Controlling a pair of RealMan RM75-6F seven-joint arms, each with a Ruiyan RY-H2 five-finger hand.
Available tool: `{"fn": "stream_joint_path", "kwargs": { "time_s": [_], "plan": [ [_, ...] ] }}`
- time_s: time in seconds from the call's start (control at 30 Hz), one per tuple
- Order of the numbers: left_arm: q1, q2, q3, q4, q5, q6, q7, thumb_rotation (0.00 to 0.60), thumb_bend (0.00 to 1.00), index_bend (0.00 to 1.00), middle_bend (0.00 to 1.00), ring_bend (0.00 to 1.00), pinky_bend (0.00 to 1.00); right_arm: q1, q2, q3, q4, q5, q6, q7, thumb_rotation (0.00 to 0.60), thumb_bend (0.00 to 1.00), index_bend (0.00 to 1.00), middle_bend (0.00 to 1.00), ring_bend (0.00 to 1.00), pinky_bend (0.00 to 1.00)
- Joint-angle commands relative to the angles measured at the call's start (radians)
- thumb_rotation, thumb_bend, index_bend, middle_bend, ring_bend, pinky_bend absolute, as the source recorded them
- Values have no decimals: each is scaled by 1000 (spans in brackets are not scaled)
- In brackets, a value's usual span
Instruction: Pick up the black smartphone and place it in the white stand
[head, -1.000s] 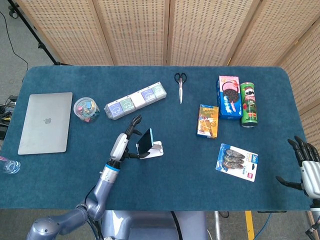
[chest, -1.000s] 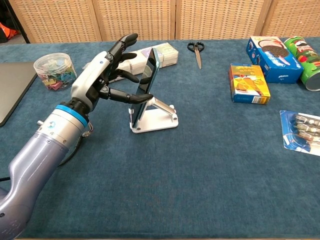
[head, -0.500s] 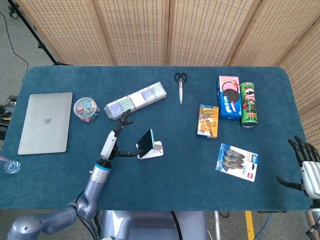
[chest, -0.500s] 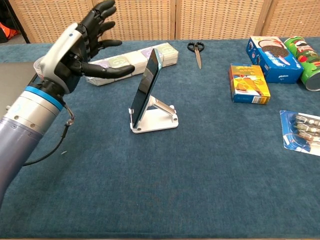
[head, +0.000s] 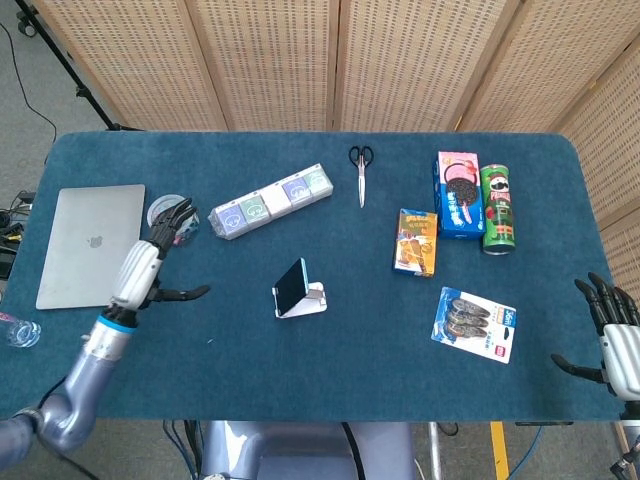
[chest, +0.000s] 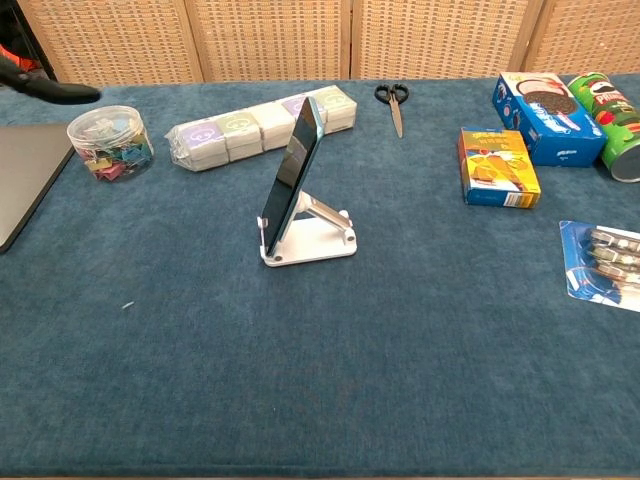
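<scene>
Black phone (chest: 293, 172) leans tilted in the white stand (chest: 318, 238). Left robot hand (head: 150, 262) and right robot hand (head: 612, 335) hang spread, empty. Green can (head: 498, 206) reads Pringles.

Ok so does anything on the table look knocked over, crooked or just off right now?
Nothing stands out. The black smartphone leans upright in the white stand, and no robot hand touches it: the left robot hand is open off to the side, near the laptop. The Pringles can lies on its side, but tidily beside the boxes.
</scene>
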Motion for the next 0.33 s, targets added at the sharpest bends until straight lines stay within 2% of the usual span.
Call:
{"fn": "stream_joint_path", "kwargs": {
  "time_s": [0.03,0.17,0.33],
  "plan": [
    [97,193,93,-126,-6,-29,137,600,0,0,0,0,0,-3,-2,-1,-3,-4,7,-8,600,0,0,0,0,0],
    [161,247,141,-123,12,7,140,600,0,0,0,0,0,-6,-3,0,-7,-6,15,-18,600,0,0,0,0,0],
    [239,262,182,-82,26,63,135,600,0,0,0,0,0,-10,-4,2,-10,-5,25,-24,600,0,0,0,0,0]
  ]
}}
